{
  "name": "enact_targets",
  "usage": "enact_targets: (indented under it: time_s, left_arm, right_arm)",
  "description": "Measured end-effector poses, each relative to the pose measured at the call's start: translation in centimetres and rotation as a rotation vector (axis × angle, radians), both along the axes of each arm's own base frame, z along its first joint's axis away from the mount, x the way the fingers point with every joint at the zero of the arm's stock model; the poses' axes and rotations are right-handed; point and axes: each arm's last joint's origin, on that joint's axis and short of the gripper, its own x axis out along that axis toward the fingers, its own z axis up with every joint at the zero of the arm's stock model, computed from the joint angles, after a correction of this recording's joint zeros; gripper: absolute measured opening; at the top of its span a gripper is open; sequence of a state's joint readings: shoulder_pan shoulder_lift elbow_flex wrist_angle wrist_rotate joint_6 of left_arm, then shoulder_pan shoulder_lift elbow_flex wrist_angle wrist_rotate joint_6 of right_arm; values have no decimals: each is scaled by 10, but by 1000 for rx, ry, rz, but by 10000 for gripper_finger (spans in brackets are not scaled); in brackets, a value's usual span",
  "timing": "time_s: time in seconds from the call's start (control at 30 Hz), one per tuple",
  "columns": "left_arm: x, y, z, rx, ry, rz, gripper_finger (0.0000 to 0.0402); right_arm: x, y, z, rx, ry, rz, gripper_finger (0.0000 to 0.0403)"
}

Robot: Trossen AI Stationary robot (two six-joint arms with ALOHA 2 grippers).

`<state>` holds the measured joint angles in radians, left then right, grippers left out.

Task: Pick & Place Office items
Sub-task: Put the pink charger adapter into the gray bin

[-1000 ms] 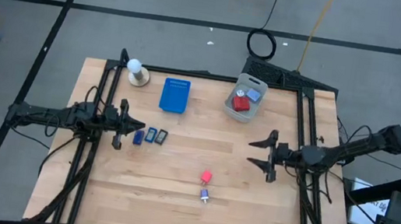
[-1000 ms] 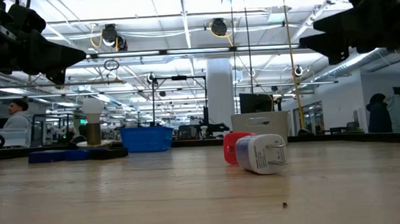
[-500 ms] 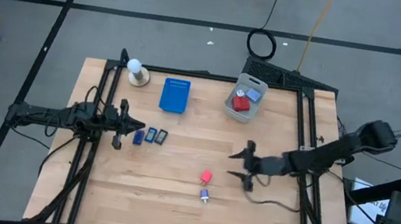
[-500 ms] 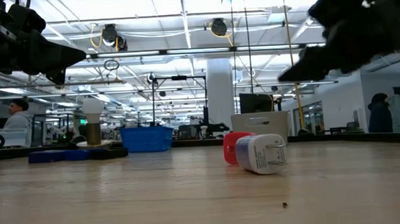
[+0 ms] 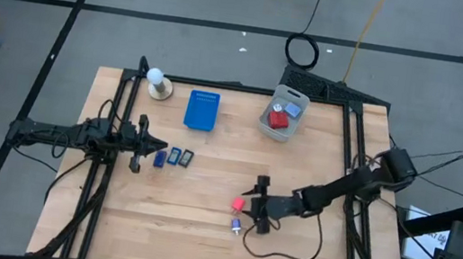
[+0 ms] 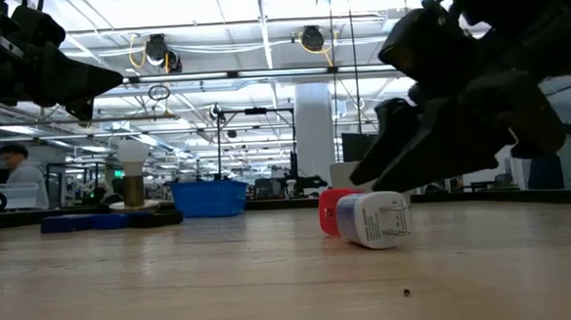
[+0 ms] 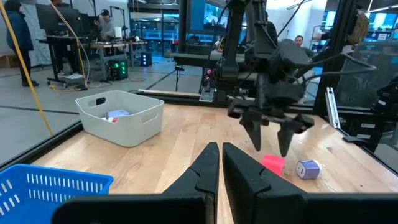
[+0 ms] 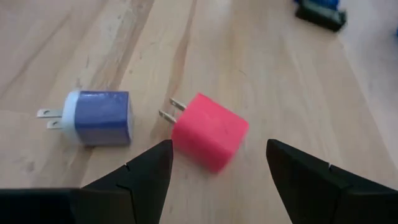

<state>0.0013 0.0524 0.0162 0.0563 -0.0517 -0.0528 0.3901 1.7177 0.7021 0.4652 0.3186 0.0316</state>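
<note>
Near the middle of the wooden table point(image 5: 199, 234), toward its near edge, the right gripper point(image 5: 256, 204) hangs with its fingers spread wide, just right of a red plug block point(image 5: 238, 205) and a blue-and-white plug block point(image 5: 237, 227). The right wrist view shows the red block point(image 8: 210, 140) lying between the two dark fingertips but apart from both, its prongs pointing at the blue-and-white block point(image 8: 98, 118), which lies just beside it without touching. From table height, both blocks rest flat on the wood, the blue-and-white one point(image 6: 372, 218) in front of the red one point(image 6: 333, 209), with the gripper's dark bulk above and to their right.

Bare wood surrounds the two blocks on every side, widest toward the near edge and the left.

On the left side of the table, the left gripper point(image 5: 159, 148) waits with its fingers pressed together, its tip just beside three small dark-blue and grey rectangles point(image 5: 173, 157) lying in a row.

Along the far edge stand a white ball on a round base point(image 5: 158, 84), a flat blue tray point(image 5: 201, 110), and a grey bin point(image 5: 283, 113) holding a red piece and a light-blue piece. Black rails run along the left and right edges, well apart from the blocks.
</note>
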Motion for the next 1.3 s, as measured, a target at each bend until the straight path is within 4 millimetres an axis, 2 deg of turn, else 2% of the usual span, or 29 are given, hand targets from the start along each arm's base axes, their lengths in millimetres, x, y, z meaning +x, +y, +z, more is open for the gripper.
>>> enact_targets:
  time_s: [0.13,0.27,0.57,1.3]
  left_arm:
    - [0,0,0,0,0,0,21]
    - [0,0,0,0,0,0,21]
    - [0,0,0,0,0,0,21]
    - [0,0,0,0,0,0,21]
  right_arm:
    - [8,5,1,-146,-15,47,251]
    - [13,3,-3,-169,-4,63,251]
    - [24,-3,-20,-54,13,100,251]
    - [26,-5,-20,86,5,58,251]
